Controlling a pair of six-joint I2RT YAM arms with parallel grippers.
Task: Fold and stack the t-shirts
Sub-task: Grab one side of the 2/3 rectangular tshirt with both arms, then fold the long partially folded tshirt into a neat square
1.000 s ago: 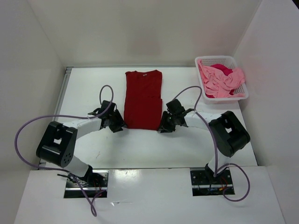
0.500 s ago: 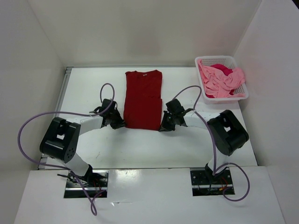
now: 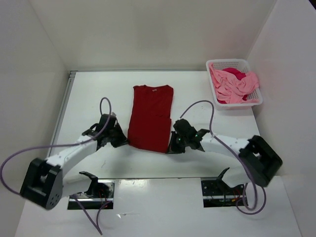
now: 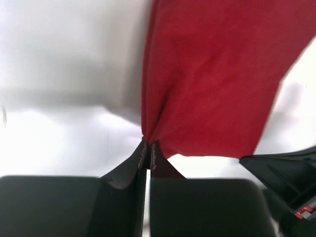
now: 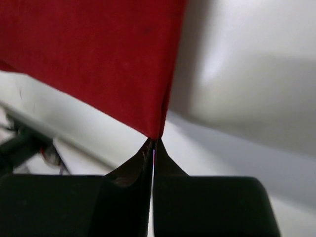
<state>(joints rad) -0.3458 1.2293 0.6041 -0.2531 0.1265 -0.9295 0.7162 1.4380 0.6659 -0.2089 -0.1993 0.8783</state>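
The basket (image 3: pixel 232 61) stands at the far right corner of the table (image 3: pixel 89 94). In it the pink shirt (image 3: pixel 238 85) lies crumpled over the magenta shirt (image 3: pixel 237 73) (only a patch of that one shows). The red shirt (image 3: pixel 150 116) lies mid-table, folded narrow, collar at the far end. The left gripper (image 3: pixel 125 141) is clamped on its near left corner and the right gripper (image 3: pixel 172 147) on its near right corner. Both wrist views show fingers pressed together with red cloth bunched between the tips.

Even overhead light keeps the top view sharp except for the moving arms. Both wrist views blur, with grey shadow on the glaring table (image 4: pixel 59 133) beside the dark red t-shirt (image 4: pixel 212 74).
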